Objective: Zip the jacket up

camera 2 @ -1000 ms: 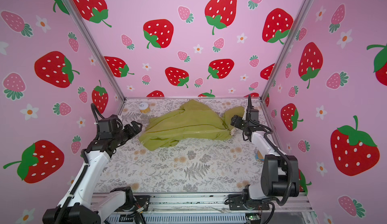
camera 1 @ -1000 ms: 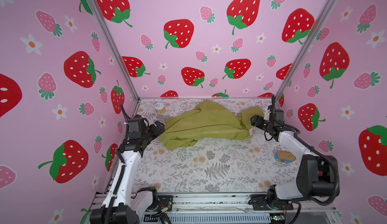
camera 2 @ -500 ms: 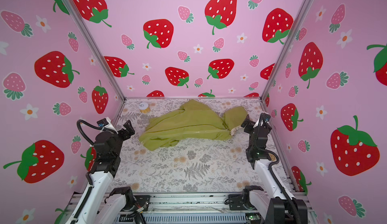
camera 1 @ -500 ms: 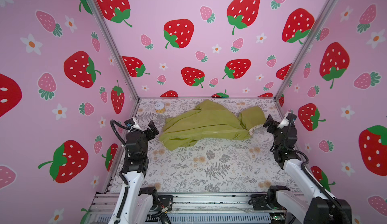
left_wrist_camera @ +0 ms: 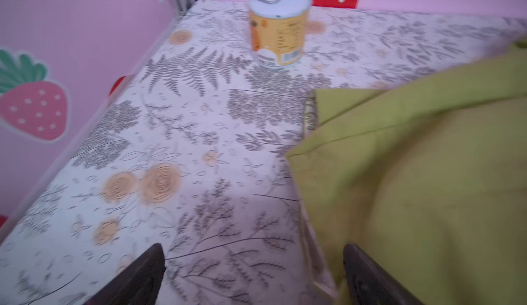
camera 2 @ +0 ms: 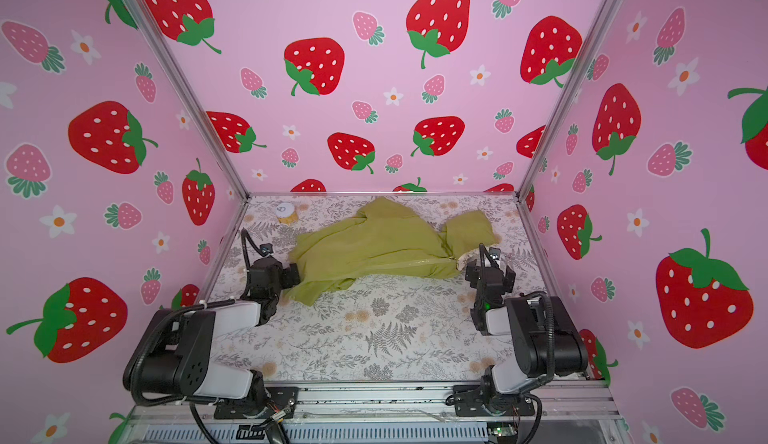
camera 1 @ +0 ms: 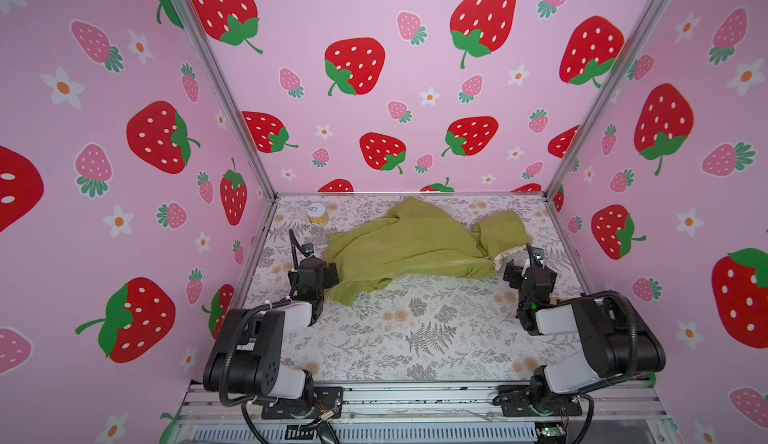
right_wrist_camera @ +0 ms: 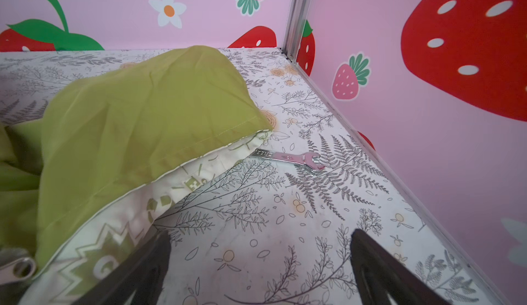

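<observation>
A small olive-green jacket lay crumpled across the far half of a floral-patterned desk, inside a booth of pink strawberry-print walls. Its hem faced the desk's left edge and its hood lay toward the far right corner, with the cream patterned lining showing at the hood's opening. In both top views a zipper line ran across the jacket's front to the neck, where a silver zipper pull lay beside the lining. The left pincer was low at the jacket's hem end with its jaws wide apart and gripping nothing. One finger was over the green fabric and the other over bare desk; whether either touched could not be told. The right pincer was by the hood's opening, near the right edge, also spread wide with only bare desk between its fingers. A small yellow can with a white lid stood upright near the far left corner, apart from the jacket. A little silver wrench lay flat on the desk, one end tucked just under the hood's edge.
</observation>
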Motion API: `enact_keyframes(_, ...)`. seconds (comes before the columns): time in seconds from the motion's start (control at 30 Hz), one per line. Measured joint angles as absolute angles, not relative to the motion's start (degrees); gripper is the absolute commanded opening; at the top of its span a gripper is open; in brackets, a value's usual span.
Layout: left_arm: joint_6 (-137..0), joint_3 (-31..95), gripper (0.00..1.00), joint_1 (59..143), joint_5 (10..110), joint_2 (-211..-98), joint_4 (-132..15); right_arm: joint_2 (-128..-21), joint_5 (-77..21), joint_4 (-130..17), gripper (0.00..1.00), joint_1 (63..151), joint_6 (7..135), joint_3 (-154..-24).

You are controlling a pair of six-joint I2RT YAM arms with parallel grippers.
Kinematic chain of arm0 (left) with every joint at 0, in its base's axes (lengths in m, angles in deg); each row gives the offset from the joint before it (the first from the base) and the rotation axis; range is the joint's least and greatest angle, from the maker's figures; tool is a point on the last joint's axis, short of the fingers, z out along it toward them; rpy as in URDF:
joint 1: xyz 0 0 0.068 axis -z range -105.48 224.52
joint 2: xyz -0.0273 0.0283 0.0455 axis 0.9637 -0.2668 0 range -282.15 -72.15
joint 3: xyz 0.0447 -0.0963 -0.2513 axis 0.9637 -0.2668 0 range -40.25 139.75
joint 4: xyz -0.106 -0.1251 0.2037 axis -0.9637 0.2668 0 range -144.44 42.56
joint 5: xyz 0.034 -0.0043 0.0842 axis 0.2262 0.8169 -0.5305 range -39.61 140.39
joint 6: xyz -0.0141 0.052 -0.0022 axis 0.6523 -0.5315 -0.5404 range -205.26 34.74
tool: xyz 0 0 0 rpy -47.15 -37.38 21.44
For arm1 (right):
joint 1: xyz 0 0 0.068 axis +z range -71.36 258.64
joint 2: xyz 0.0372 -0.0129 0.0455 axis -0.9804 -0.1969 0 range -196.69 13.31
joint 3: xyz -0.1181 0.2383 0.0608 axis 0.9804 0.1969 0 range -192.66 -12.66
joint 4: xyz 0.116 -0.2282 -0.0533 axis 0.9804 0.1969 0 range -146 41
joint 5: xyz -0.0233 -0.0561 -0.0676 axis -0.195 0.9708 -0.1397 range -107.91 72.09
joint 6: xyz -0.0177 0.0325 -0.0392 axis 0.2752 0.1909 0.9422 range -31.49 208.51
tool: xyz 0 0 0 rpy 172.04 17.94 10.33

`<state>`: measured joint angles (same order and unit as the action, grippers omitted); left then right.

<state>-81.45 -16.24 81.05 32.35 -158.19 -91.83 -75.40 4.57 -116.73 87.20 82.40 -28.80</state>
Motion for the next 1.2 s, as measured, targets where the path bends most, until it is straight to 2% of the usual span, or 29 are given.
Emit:
enact_keyframes(0.1, -82.6, -19.1, 0.99, 81.5, 32.3, -159.3, -99.3, -76.9, 2.6, -127.2, 0.99, 87.2, 84.1, -25.5)
enact_keyframes(0.17, -82.5, -20.7, 0.99, 80.5, 31.5, -160.6, -103.8, -76.7, 1.0, -128.9, 0.99, 87.2, 85.0, -23.6)
enact_keyframes(0.43, -80.7, -16.5, 0.99, 76.6, 32.0, -161.3, -101.1, -77.1, -3.2, -128.1, 0.99, 86.4, 85.8, -27.5)
enact_keyframes(1.2, -80.4, -16.4, 0.99, 76.6, 32.5, -161.3, -99.9, -77.1, -3.8, -128.0, 0.99, 86.4, 85.9, -27.5)
